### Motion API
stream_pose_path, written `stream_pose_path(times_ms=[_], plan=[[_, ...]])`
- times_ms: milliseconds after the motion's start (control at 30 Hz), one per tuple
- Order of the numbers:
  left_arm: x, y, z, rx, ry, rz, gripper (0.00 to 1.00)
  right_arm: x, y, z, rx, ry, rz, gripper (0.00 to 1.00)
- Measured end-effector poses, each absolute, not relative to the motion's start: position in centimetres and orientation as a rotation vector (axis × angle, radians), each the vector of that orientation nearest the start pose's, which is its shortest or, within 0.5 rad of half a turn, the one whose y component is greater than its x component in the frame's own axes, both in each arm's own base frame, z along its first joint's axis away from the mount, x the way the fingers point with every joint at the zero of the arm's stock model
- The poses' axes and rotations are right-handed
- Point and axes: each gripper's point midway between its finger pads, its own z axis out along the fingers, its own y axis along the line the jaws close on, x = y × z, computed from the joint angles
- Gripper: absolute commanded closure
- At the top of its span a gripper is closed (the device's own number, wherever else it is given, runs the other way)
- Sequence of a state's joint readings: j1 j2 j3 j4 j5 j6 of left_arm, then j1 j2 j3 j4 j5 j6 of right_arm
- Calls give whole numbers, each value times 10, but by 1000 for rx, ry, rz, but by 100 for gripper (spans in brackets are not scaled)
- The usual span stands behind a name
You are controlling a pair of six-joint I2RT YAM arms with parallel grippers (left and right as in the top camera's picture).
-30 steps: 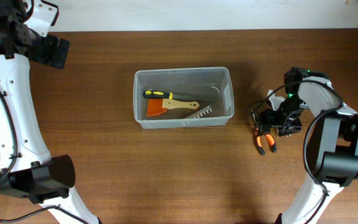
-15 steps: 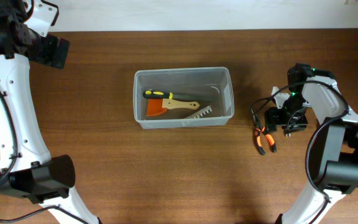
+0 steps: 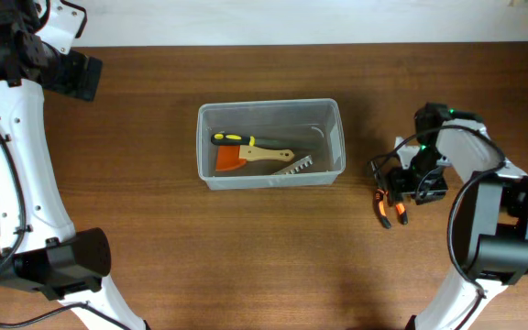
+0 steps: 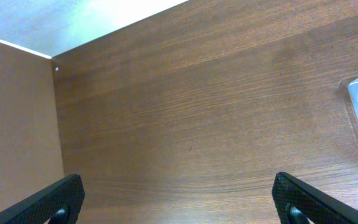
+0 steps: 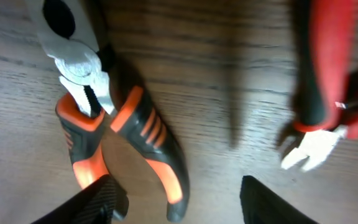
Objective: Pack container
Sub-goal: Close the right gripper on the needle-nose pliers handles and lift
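Pliers with orange-and-black handles (image 5: 126,134) lie with their handle ends between my right gripper's (image 5: 179,199) parted fingers, nothing clamped yet; I'd centre over both handles before squeezing. Left gripper (image 4: 179,196) hangs wide open. Clear rectangular plastic container (image 3: 264,104) sits mid-table, to the pliers' left.

No legible text, brand, number or sign is visible. Nothing can be read on the container (image 3: 269,104), the pliers (image 5: 135,124) or the counter (image 3: 246,257) in any view.
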State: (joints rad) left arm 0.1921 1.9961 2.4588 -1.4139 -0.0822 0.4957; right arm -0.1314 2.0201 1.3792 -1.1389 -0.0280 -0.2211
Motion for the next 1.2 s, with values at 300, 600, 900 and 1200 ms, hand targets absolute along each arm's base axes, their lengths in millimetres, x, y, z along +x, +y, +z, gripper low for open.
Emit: stream_pose_path(times_ms=[300, 600, 900, 1200], plan=[[453, 102, 317, 354, 2535, 375, 1, 313, -37, -1, -108, 3321, 88, 57], [453, 102, 317, 354, 2535, 375, 1, 312, -39, -2, -66, 3311, 59, 70], [453, 102, 317, 354, 2535, 375, 1, 311, -44, -3, 14, 3295, -7, 96], [453, 102, 317, 354, 2535, 375, 1, 306, -44, -1, 137, 3312, -19, 96]])
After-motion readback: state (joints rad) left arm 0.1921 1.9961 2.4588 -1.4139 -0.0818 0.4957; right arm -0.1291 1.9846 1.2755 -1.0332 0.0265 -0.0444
